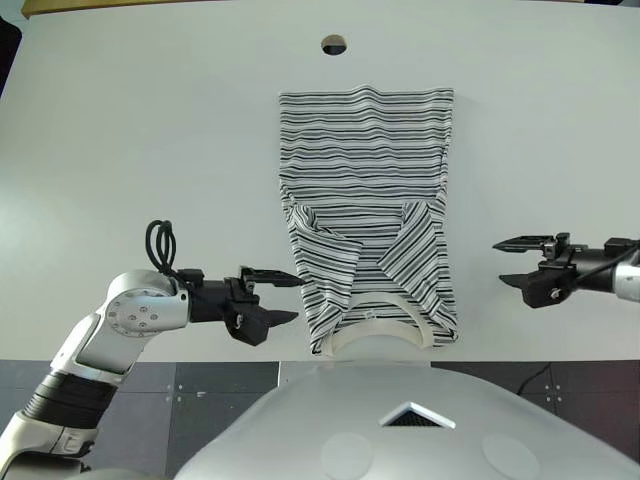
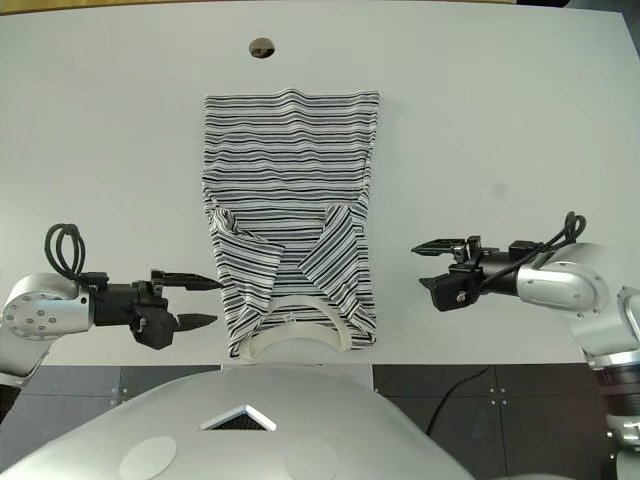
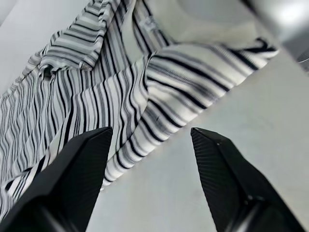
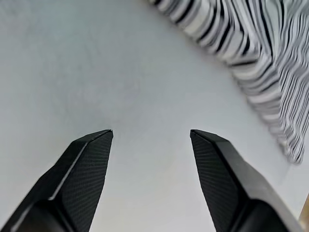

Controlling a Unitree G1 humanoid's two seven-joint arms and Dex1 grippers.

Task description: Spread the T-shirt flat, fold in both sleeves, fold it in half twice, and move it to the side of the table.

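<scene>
Black-and-white stripes cover the T-shirt (image 1: pixel 365 190), which lies lengthwise in the centre of the white table (image 1: pixel 150 150). Its hem is toward the top of the frame and its pale collar (image 1: pixel 385 335) is at the bottom edge. Both sleeves are folded inward and lie over the lower middle of the shirt with a gap between them. A small round hole (image 1: pixel 333 45) sits in the table at upper centre, above the hem. At lower left the left gripper (image 1: pixel 298 299) hangs with its fingers spread, the tips just beside the shirt's edge near the collar. At right of the frame the right gripper (image 1: pixel 498 262) has its fingers spread too, over bare table and apart from the shirt's other edge.
</scene>
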